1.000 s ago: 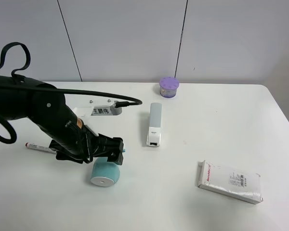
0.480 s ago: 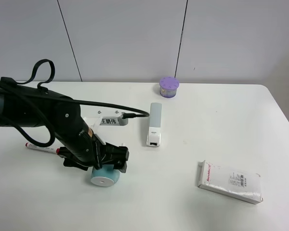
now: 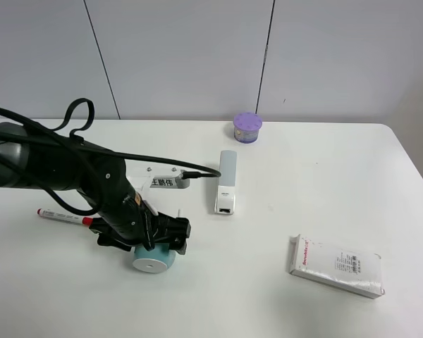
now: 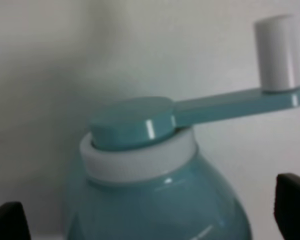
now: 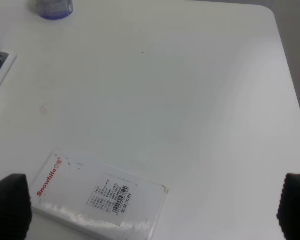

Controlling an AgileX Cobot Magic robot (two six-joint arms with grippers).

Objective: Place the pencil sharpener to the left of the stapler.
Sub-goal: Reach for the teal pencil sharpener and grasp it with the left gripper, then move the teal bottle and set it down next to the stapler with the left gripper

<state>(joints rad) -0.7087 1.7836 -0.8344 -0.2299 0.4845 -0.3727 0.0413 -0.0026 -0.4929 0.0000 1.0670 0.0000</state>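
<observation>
The light-teal pencil sharpener (image 3: 154, 262) lies on its side on the white table, its white round end facing the front edge. My left gripper (image 3: 156, 243) has come down over it from behind. In the left wrist view the sharpener (image 4: 155, 200) fills the middle with its crank handle (image 4: 240, 100) sticking out. The black fingertips (image 4: 293, 200) stand apart on either side of the barrel, open. The white stapler (image 3: 226, 182) lies to the sharpener's right and further back. My right gripper (image 5: 152, 210) is open over the table's right part, holding nothing.
A purple round jar (image 3: 247, 127) stands at the back behind the stapler. A white packet with red print (image 3: 336, 266) lies front right, under my right gripper. A red-capped marker (image 3: 60, 215) lies left of my left arm.
My left arm has lowered, and its gripper now straddles the sharpener's barrel. The sharpener, stapler and other things have stayed put.
</observation>
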